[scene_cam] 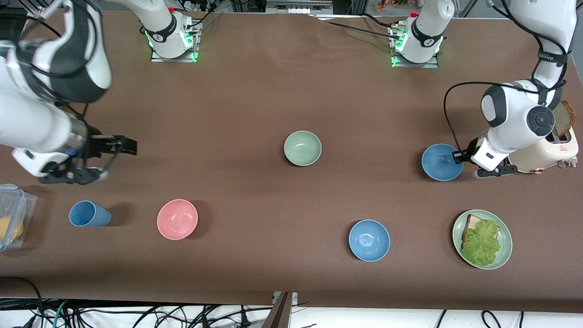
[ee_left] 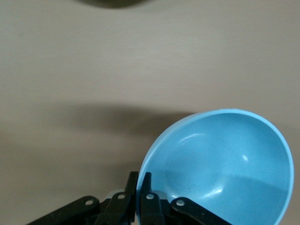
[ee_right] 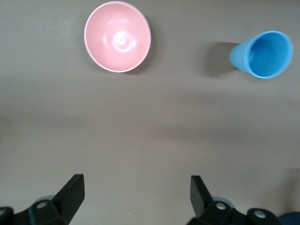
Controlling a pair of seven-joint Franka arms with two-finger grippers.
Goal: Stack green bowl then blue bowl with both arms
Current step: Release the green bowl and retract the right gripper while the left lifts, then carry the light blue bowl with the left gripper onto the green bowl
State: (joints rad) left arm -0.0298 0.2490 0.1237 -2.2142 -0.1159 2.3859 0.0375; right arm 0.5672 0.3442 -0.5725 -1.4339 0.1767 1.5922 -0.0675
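You'll find the central bowl (scene_cam: 302, 148) at mid-frame in the front view, alone on the table (scene_cam: 255, 91). Toward the left arm's end at the same height sits the gripped bowl (scene_cam: 441, 161), its rim pinched by the left gripper (scene_cam: 457, 157), with the toaster (scene_cam: 546, 152) just beside it at the frame's edge and a bread slice (scene_cam: 564, 118) in its slot. Lower in the frame lie a third bowl (scene_cam: 369, 240) and a plate (scene_cam: 504, 255) carrying bread and lettuce (scene_cam: 483, 241). Low toward the right arm's end stand a fourth bowl (scene_cam: 177, 219), a cup (scene_cam: 89, 214) and a container (scene_cam: 13, 214); the right gripper (scene_cam: 120, 146) hangs over bare table there.
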